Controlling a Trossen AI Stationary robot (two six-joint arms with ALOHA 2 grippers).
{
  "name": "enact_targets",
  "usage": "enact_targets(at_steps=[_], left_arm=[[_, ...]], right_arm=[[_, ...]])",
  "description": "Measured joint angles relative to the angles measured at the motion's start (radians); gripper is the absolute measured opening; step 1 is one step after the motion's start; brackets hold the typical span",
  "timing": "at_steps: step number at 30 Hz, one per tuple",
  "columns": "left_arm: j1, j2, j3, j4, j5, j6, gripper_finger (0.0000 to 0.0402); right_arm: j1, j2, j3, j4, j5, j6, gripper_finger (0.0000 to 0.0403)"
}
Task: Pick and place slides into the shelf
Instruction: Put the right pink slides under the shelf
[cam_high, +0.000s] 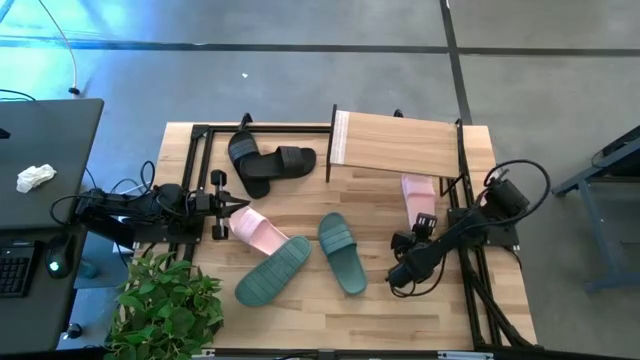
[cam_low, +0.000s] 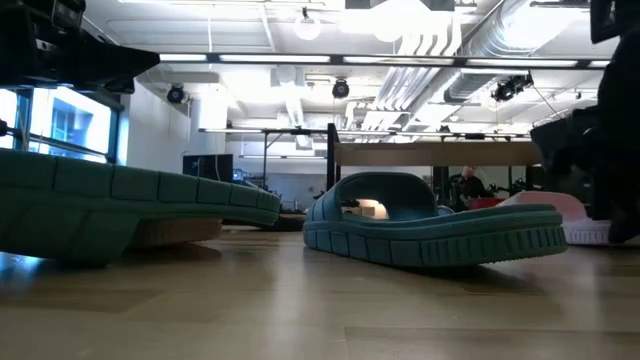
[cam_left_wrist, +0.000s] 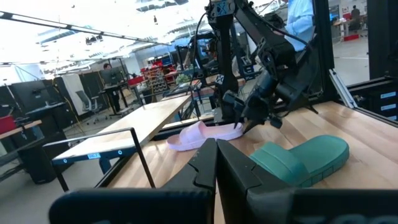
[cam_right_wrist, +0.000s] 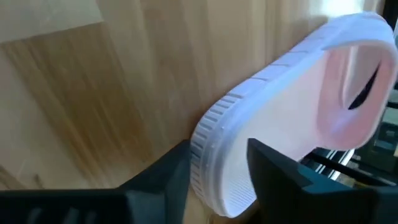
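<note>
A light wooden desk (cam_high: 300, 300) with a black metal frame is shown under a ceiling of ducts and strip lights (cam_low: 420, 40). The shelf (cam_high: 395, 145) stands at the far edge. The right gripper (cam_right_wrist: 217, 168) is set with its fingers on either side of the heel rim of a pale pink slide (cam_high: 418, 195) lying by the right edge just in front of the shelf. The left gripper (cam_high: 225, 205) is held closed and empty at the left edge beside the other pink slide (cam_high: 258, 230). Two teal slides (cam_high: 340, 252) lie near the front edge; a black pair (cam_high: 268, 162) lies at the far left.
</note>
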Motion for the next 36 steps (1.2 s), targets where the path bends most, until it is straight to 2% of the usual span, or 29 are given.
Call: enact_targets(at_steps=[7, 9, 19, 28, 36], left_arm=[[0.000, 0.000, 0.000, 0.000, 0.000, 0.000, 0.0001], [0.000, 0.000, 0.000, 0.000, 0.000, 0.000, 0.0001], [0.000, 0.000, 0.000, 0.000, 0.000, 0.000, 0.0001], [0.000, 0.000, 0.000, 0.000, 0.000, 0.000, 0.0001], [0.000, 0.000, 0.000, -0.001, 0.000, 0.000, 0.0001]], right_arm=[[-0.014, 0.015, 0.000, -0.018, 0.023, 0.044, 0.0028], [-0.014, 0.015, 0.000, -0.039, 0.029, 0.056, 0.0010], [-0.060, 0.015, 0.000, -0.127, 0.037, 0.127, 0.0005], [-0.196, 0.015, 0.000, -0.121, 0.097, 0.092, 0.0001], [-0.329, 0.015, 0.000, -0.096, 0.144, -0.015, 0.0000]])
